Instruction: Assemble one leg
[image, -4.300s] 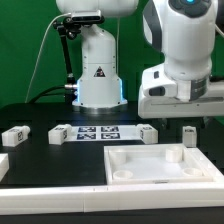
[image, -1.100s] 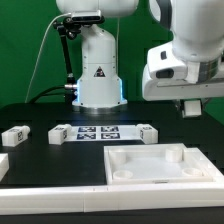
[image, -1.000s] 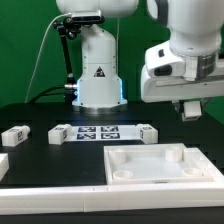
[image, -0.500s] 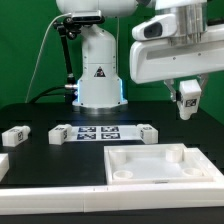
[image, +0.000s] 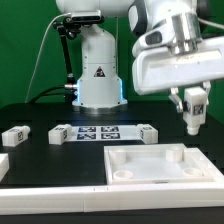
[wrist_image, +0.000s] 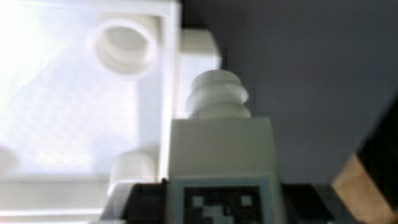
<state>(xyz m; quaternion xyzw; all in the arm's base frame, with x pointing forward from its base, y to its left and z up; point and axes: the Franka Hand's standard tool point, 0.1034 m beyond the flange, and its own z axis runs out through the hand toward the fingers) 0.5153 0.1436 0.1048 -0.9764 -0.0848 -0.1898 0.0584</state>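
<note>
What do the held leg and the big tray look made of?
The leg looks like matte white plastic: smooth, moulded stepped tip, no shine. The tray seems the same plastic, with rounded moulded rims, though the pictures are too soft to be sure.

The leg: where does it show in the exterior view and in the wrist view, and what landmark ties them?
Exterior view: the leg hangs in the gripper at the exterior view's right, higher than the white tray.
Wrist view: the leg fills the centre, its tag toward the camera.
Shared landmark: the white tray.
</note>
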